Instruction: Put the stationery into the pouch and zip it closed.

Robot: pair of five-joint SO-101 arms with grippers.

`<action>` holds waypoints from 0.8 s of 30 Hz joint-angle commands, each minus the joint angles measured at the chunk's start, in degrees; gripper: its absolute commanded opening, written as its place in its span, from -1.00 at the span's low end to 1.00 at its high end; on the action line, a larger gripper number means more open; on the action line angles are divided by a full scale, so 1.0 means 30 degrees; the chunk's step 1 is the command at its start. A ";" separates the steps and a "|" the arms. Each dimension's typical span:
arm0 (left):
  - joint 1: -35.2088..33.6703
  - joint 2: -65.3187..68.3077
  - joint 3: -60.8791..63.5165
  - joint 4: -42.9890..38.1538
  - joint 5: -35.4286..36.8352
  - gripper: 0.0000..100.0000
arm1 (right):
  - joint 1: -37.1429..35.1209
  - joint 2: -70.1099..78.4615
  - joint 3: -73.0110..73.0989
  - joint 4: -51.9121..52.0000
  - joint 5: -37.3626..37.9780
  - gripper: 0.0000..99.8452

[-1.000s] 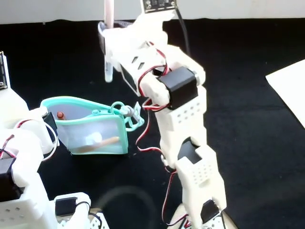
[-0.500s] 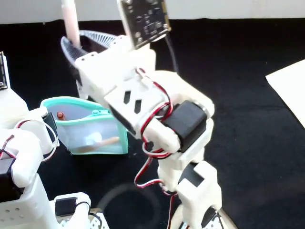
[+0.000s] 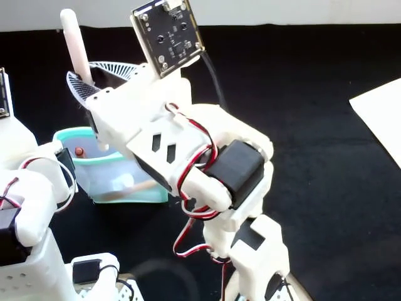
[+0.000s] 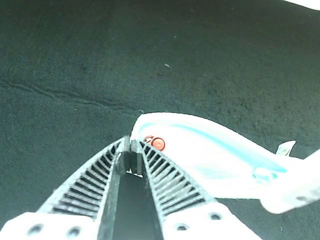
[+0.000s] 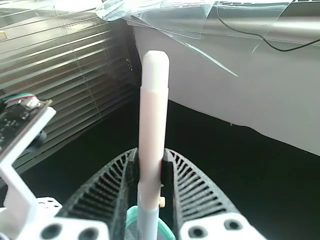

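The teal pouch point(image 3: 106, 169) lies open on the black cloth, with a tan pencil point(image 3: 135, 186), a white piece and a red-tipped item point(image 3: 79, 151) inside. My left gripper point(image 4: 131, 146) is shut on the pouch's rim point(image 4: 200, 155), next to the red tip point(image 4: 158, 143). My right gripper point(image 3: 88, 81) hangs over the pouch's left part, shut on a pale pen point(image 3: 75, 44) that stands nearly upright. From the right wrist, the pen point(image 5: 152, 140) rises between the gripper point(image 5: 150, 156) fingers, with the teal rim point(image 5: 131, 212) just beneath. The right arm hides the pouch's right end.
A white sheet point(image 3: 379, 119) lies at the table's right edge. The left arm's body point(image 3: 28, 207) stands close to the pouch on the near left. A pale wall strip point(image 3: 282, 11) borders the far side.
The right arm has swung left and leaned forward, carrying the pen from beyond the pouch to above its left part. It now covers the zipper pull. The left gripper has kept its hold.
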 commanded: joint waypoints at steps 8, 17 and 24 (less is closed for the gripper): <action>0.0425 0.0249 0.0894 0.0908 0.0176 -0.99 | -0.0249 0.3004 -0.2242 -0.2447 -0.0205 -0.99; 0.0425 0.0249 0.0894 0.0908 0.0176 -0.99 | -0.0249 0.3853 -0.2242 -0.2212 -0.0205 -0.99; 0.0425 0.0249 0.0894 0.0821 0.0176 -0.99 | -0.0278 0.3853 -0.2242 -0.0982 -0.0527 -0.99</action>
